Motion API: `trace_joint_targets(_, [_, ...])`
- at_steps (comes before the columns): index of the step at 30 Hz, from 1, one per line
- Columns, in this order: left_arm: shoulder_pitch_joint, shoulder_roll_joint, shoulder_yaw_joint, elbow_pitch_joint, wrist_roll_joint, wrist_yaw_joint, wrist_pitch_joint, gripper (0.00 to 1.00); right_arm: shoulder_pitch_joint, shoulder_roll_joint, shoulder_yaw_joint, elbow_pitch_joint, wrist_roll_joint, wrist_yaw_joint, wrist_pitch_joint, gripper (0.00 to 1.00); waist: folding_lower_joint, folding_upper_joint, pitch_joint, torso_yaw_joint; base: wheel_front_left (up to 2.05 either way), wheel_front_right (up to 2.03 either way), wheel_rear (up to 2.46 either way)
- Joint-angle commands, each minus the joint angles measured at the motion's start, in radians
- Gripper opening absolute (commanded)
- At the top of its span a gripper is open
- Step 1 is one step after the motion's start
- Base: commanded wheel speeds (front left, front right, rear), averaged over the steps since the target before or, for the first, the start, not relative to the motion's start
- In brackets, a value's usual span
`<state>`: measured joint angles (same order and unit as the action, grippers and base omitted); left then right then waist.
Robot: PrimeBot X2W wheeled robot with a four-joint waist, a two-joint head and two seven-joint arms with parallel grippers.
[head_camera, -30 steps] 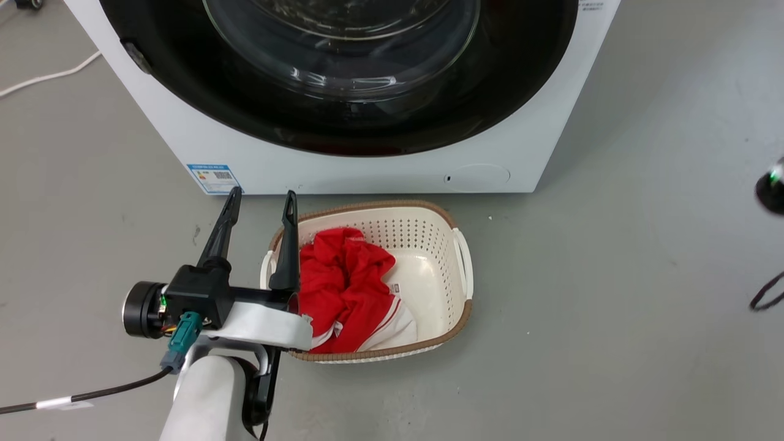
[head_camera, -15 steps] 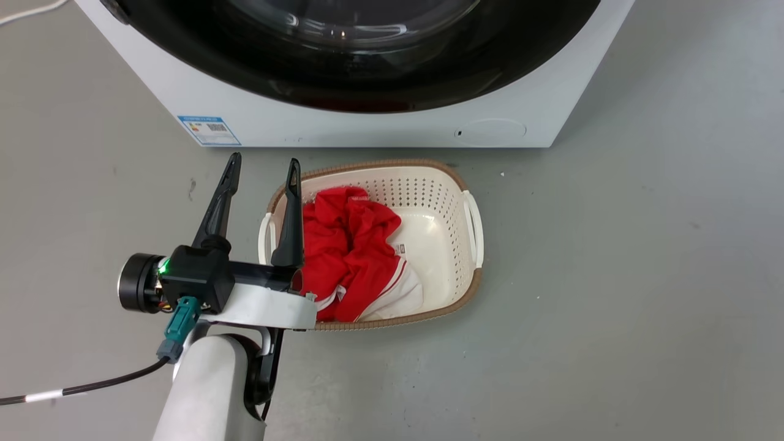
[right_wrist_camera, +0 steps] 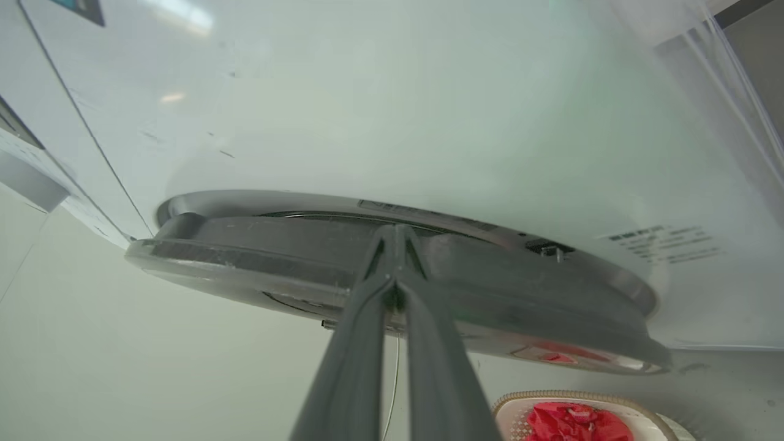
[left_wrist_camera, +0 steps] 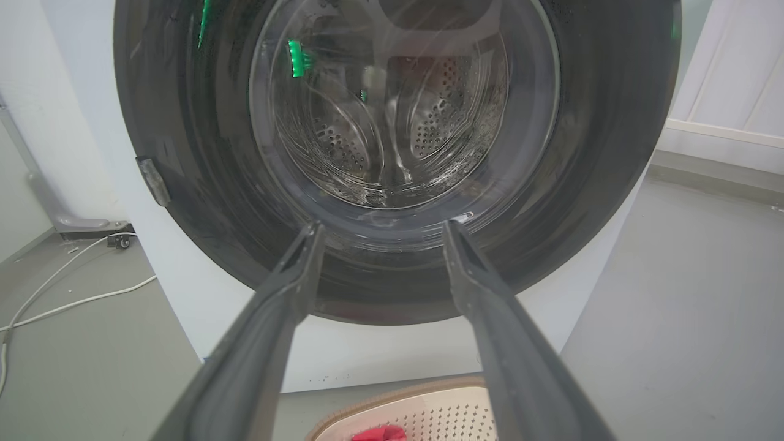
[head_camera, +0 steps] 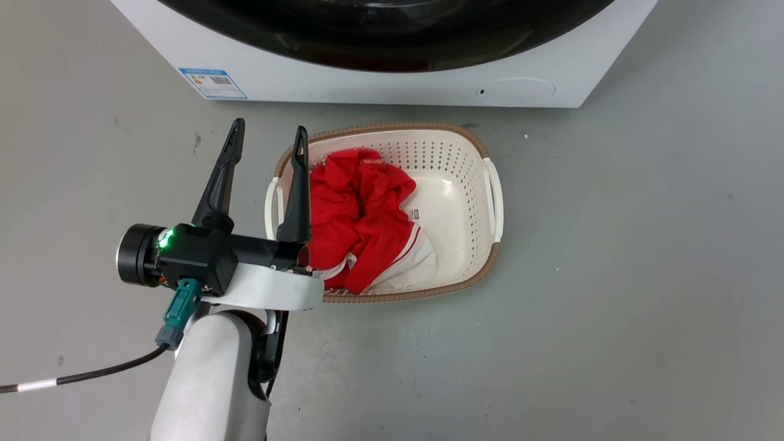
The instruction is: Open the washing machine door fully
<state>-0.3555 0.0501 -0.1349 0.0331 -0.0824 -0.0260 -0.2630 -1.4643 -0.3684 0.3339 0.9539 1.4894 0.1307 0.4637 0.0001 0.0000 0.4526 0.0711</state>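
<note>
Still spread wide and holding nothing, the left gripper (head_camera: 269,127) hovers above the floor beside a laundry basket (head_camera: 471,184) of red clothing (head_camera: 361,208). The right gripper (right_wrist_camera: 395,236) has its fingers pressed together, tips against the dark rim of the washing machine door (right_wrist_camera: 257,245). Over the last second the washing machine (head_camera: 367,86) and the basket have slid up the head view together, which is the camera moving, not the things. The robot is probably drawing back to pull. The left wrist view looks face-on at the door, seemingly closed against the machine, with most of its swing left to do. The right wrist view shows the contact edge-on.
</note>
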Motion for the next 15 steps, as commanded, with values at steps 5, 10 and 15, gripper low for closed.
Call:
trace_joint_targets(5, [-0.022,0.0,-0.006,-0.007,-0.002,0.009,-0.003,1.0,-0.043,0.023,0.02,0.023,-0.027,0.0,0.012,0.0,-0.0001,0.0,0.032,0.006,0.0,0.0,0.0])
trace_joint_targets(10, [-0.025,0.0,-0.003,-0.012,0.002,0.007,-0.003,1.0,-0.058,0.038,0.026,0.033,-0.044,0.0,0.013,0.0,-0.0001,0.0,0.051,0.005,0.0,0.0,0.0])
trace_joint_targets(15, [-0.029,0.0,-0.005,-0.012,0.008,0.009,-0.003,1.0,-0.071,0.051,0.024,0.045,-0.045,0.0,0.026,0.0,-0.0001,0.0,0.065,0.003,0.0,0.0,0.0])
